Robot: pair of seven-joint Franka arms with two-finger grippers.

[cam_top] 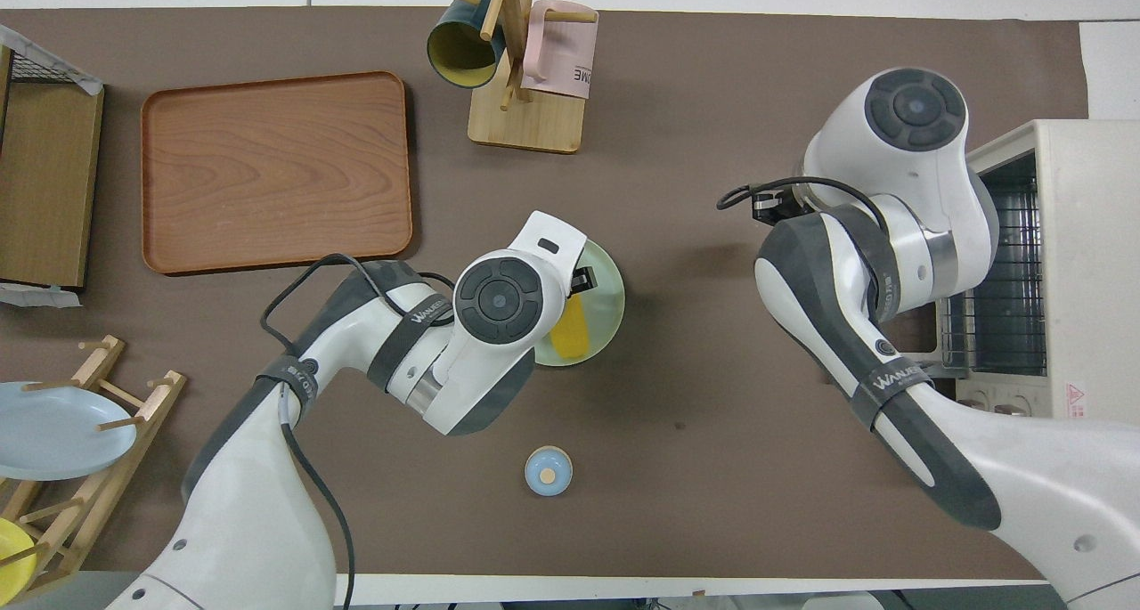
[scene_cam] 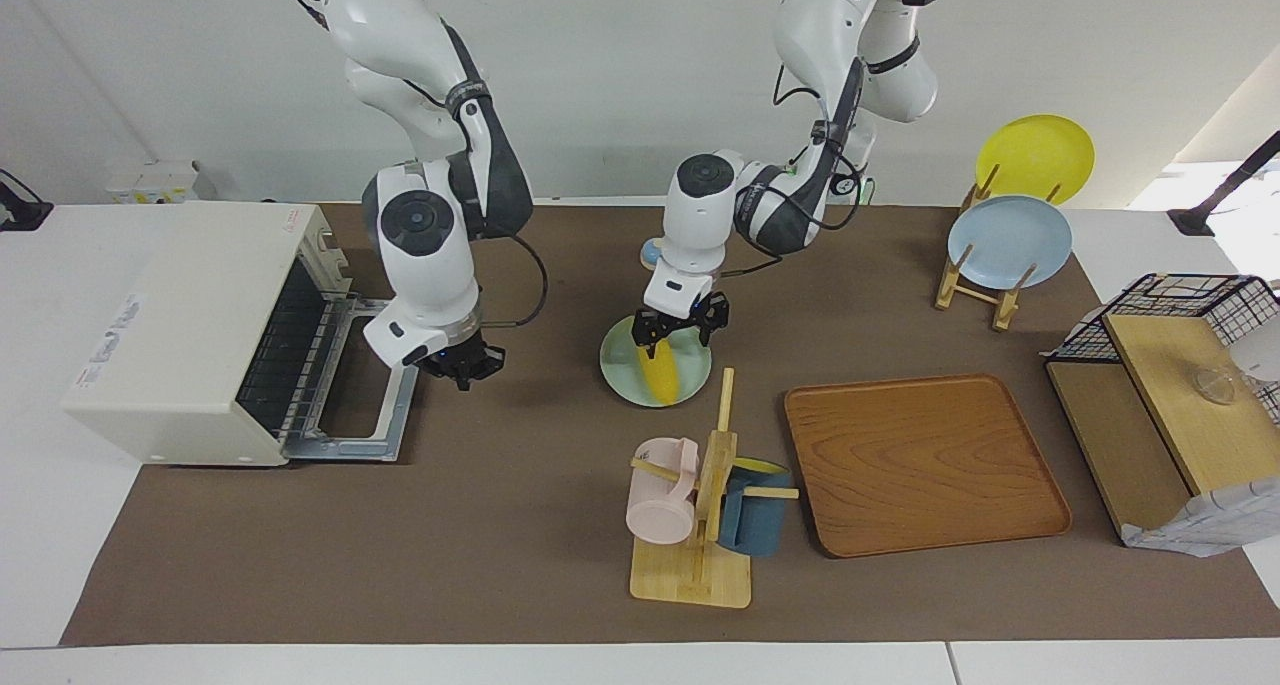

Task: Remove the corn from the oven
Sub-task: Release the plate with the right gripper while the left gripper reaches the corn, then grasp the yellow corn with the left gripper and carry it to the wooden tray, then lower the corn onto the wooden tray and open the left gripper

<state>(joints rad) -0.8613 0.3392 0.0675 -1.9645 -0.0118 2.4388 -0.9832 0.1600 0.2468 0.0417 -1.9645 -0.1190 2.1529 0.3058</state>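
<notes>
Nearest the robots' edge of the counter (scene_cam: 520,565) we see a small blue knob-topped lid (cam_top: 547,470) lying on the brown mat. A little farther out sits the pale green plate (scene_cam: 620,370), near the middle of the counter, and the corn (scene_cam: 660,377) lies on it, out of the oven (scene_cam: 190,330) entirely. Our left gripper (scene_cam: 680,327) hangs just over the corn's middle with its jaws spread wide, holding nothing. Toward the right arm's end, the oven stands with its door (scene_cam: 365,380) dropped flat and the rack showing inside. Our right gripper (scene_cam: 458,365) is over the mat, short of that open door, its jaws closed together and empty. Farther from the robots lie the wooden tray (scene_cam: 925,465) and the mug rack (scene_cam: 700,510) with a pink and a blue mug.
</notes>
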